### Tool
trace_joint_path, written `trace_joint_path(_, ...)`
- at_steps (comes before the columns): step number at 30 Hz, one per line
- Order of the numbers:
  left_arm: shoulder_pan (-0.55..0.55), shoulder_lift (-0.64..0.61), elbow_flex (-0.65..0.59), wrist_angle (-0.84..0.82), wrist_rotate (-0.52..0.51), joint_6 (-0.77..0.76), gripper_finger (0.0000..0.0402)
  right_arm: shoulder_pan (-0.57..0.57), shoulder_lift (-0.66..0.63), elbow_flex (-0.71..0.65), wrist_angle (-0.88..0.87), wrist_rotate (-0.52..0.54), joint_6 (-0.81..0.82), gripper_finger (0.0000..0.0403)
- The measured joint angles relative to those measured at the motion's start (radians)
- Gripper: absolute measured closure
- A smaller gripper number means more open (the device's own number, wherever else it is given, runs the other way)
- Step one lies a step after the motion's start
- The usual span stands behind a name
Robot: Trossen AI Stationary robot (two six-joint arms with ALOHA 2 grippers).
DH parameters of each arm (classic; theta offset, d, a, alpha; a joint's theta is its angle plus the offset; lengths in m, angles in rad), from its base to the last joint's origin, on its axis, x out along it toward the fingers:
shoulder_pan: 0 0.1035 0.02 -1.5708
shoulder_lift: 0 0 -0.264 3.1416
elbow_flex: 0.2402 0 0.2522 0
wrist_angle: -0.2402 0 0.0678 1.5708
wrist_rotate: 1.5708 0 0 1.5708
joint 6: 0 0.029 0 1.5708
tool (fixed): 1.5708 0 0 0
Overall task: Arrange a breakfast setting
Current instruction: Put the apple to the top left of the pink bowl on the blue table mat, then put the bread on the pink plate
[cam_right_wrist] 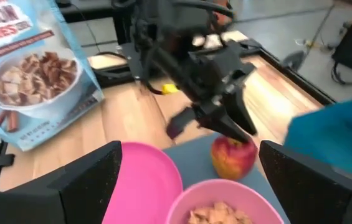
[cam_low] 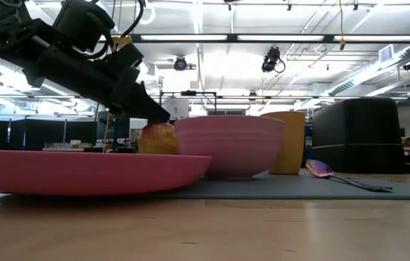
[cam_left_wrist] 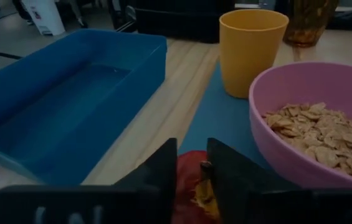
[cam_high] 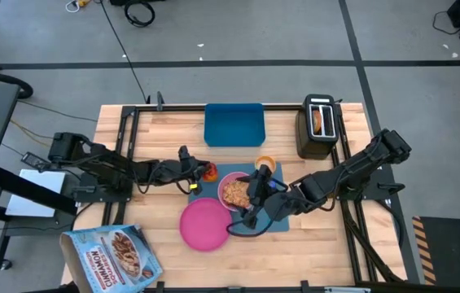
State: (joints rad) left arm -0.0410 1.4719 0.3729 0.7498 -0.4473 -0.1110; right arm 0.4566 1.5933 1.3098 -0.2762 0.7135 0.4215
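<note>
Pale wood-grain table, glossy plastic bowl, shiny metal spoon

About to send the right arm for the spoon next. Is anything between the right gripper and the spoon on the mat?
Nothing visible does. The right gripper hovers open over the mat, above the bowl; the spoon lies on bare mat beside the bowl.

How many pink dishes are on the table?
2. A flat pink plate lies at the mat's front-left corner, and a pink bowl of cereal sits on the mat just behind it, beside the apple. No others show.
</note>
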Motion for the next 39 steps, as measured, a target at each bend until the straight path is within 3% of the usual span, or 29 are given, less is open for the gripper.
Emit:
trace_joint_path(8,-0.003,-0.023,0.000,-0.002,0.032,0.019,0.0199,-0.038,-0.067,0.000,-0.121,-0.008,0.064,0.0019)
trace_joint_path(12,-0.017,-0.096,-0.001,0.000,0.032,0.065,0.0162,-0.084,-0.125,0.000,-0.307,0.037,0.203,0.0023)
trace_joint_path(20,-0.056,-0.241,0.000,0.017,0.048,0.101,0.0155,-0.259,-0.219,0.000,-0.844,0.138,0.596,0.0051)
trace_joint_path(26,-0.118,-0.241,0.000,0.058,0.137,0.097,0.0158,-0.506,-0.257,-0.034,-1.180,0.146,0.827,0.0076)
trace_joint_path(34,-0.193,-0.241,0.000,0.069,0.138,0.097,0.0159,-0.890,-0.298,-0.123,-1.099,0.018,0.671,0.0117)
trace_joint_path(39,-0.235,-0.241,0.000,0.063,0.138,0.102,0.0159,-1.025,-0.330,-0.175,-0.983,-0.142,0.554,0.0137)
